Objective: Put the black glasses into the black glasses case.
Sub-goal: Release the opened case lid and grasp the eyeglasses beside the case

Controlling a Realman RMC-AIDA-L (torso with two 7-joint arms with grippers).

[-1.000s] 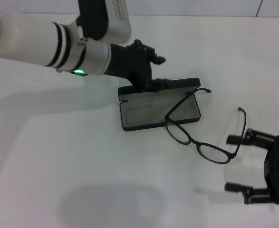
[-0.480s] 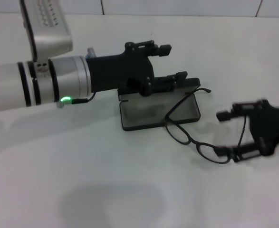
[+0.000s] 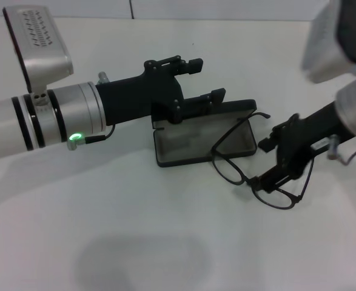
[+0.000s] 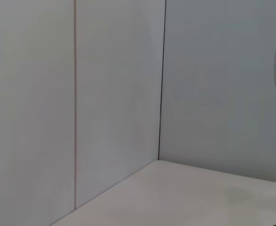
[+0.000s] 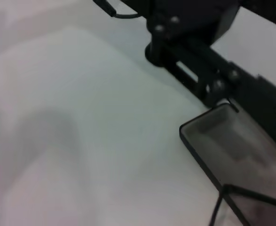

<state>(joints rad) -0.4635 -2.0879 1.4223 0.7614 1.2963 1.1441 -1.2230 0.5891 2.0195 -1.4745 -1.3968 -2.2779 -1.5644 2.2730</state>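
Note:
The black glasses case lies open in mid-table, grey lining up, its lid raised along the far edge. The black glasses lie unfolded at the case's right front corner, with one lens over the rim and one temple arm across the lining. My left gripper is open at the case's far edge, its lower finger along the lid. My right gripper is open just right of the case, its fingers still above the glasses' frame near the bridge. The right wrist view shows the case, a temple arm and the left gripper.
The white table spreads in front of and left of the case. A tiled wall stands behind the table. The left forearm crosses the left half of the table above its surface.
My right gripper has moved from the front right up and left over the glasses. My left arm has risen and stays at the case's far edge. The glasses and case lie as before.

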